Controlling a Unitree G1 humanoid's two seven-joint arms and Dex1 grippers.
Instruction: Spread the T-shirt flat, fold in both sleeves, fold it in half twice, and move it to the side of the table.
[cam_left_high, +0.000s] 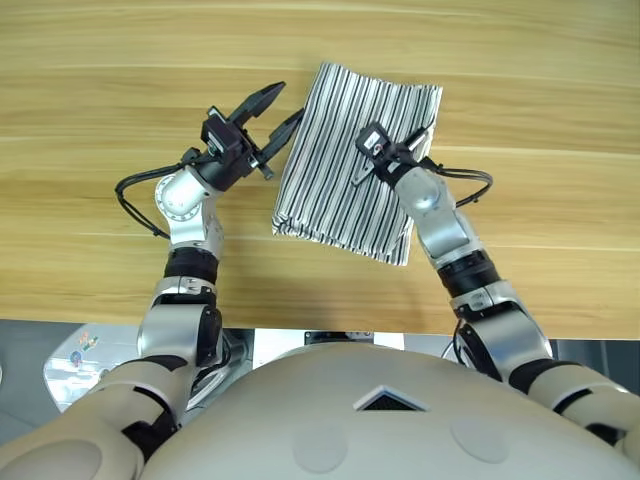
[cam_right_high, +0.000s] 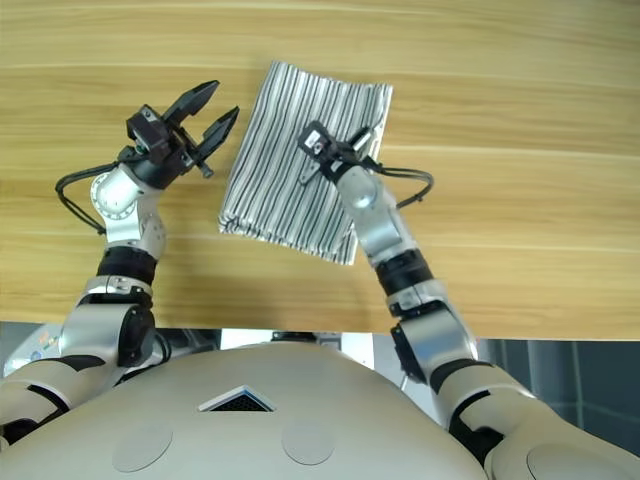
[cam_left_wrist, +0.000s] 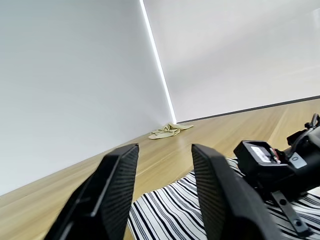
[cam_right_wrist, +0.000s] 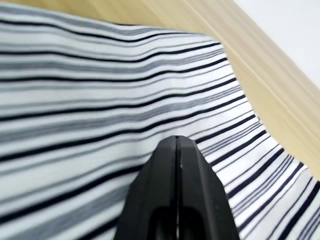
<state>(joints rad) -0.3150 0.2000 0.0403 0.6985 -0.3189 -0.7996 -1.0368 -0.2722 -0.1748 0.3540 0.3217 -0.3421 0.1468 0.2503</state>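
Looking down from the head cam, the folded striped T-shirt (cam_left_high: 330, 190) lies mid-table (cam_left_high: 100, 60). The left gripper (cam_left_high: 283, 110) hangs at its left edge, spread wide, and the right gripper (cam_left_high: 420, 135) is over its far right part. Left wrist cam: fingers (cam_left_wrist: 120, 180) well apart, stripes just beyond. Right wrist cam: both fingers pressed together over the fabric.

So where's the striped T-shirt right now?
In the eye views the folded T-shirt lies on the table, open left end effector beside its left edge, right end effector over its right side.
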